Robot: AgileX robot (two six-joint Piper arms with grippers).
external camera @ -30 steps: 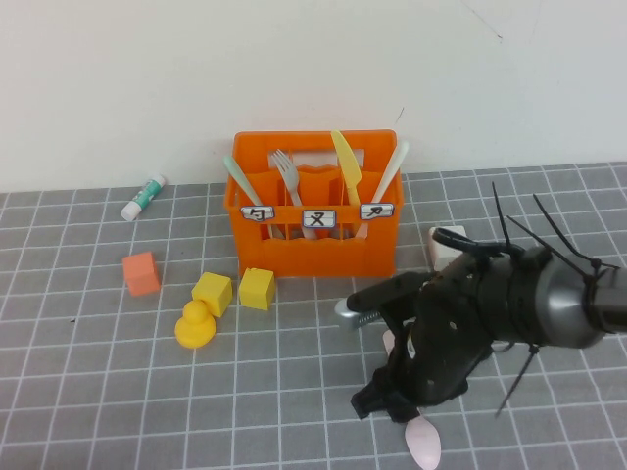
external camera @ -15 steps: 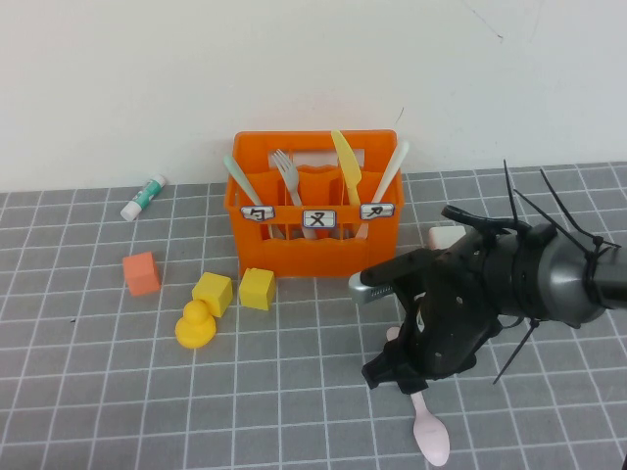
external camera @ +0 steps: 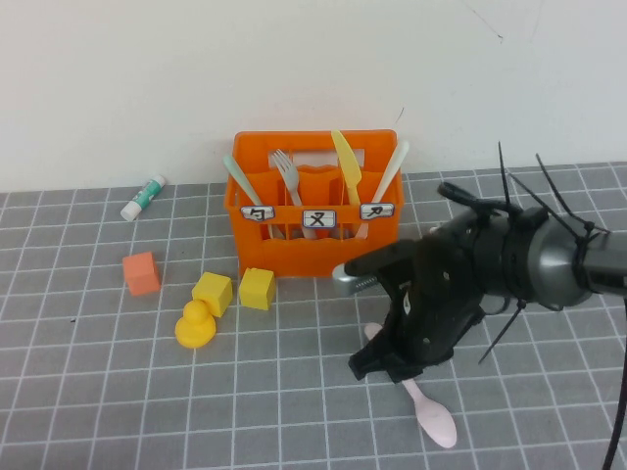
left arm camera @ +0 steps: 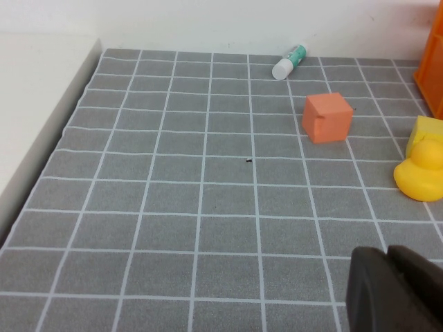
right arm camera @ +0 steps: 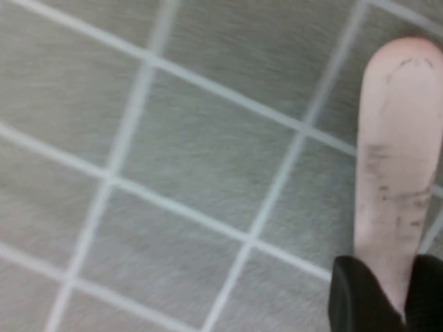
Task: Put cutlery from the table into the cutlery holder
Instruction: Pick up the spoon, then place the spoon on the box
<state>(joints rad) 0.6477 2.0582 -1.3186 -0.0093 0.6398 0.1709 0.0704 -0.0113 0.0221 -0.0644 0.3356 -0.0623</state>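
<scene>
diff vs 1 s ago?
Right gripper shifted slightly toward the back of the table and closed on the pink spoon, whose bowl swung rightward. Left gripper stayed shut and parked; cutlery holder and its four pieces unchanged.

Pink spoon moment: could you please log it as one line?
right gripper: shut on pink spoon, on table | left gripper: shut, parked | cutlery holder: four pieces inside

Three white labels (external camera: 316, 217) on the cutlery holder (external camera: 313, 250) bear black characters, unreadable here.
</scene>
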